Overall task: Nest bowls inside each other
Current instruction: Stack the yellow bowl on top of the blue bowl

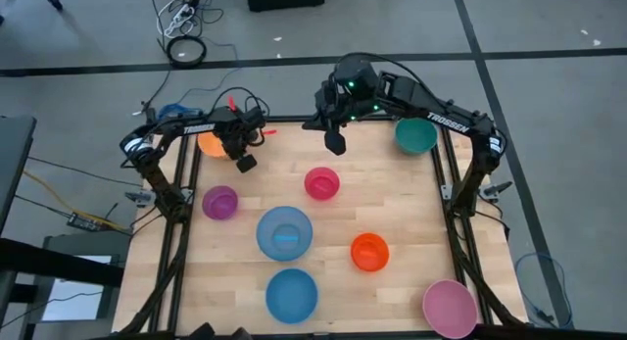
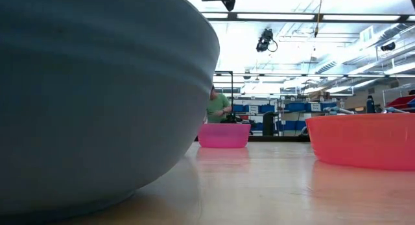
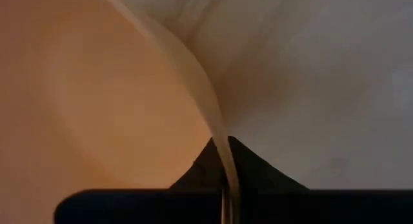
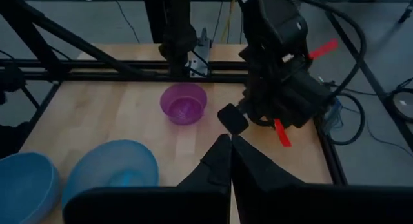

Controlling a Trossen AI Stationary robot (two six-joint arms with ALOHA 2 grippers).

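Overhead, the left gripper (image 1: 238, 154) is pinching the rim of the yellow-orange bowl (image 1: 209, 141) at upper left. Meanwhile, its wrist view is showing that rim (image 3: 219, 140) running between the closed fingers (image 3: 258, 169). Elsewhere, the right gripper (image 4: 230, 161) is hovering shut, empty, high up behind the magenta bowl (image 4: 184, 102).

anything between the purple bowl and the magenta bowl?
Nothing. In the high view, bare wood runs from the purple bowl to the magenta bowl.

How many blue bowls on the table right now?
2: a larger blue bowl at the table's middle, and a second blue bowl just in front of it near the front edge. None look hidden.
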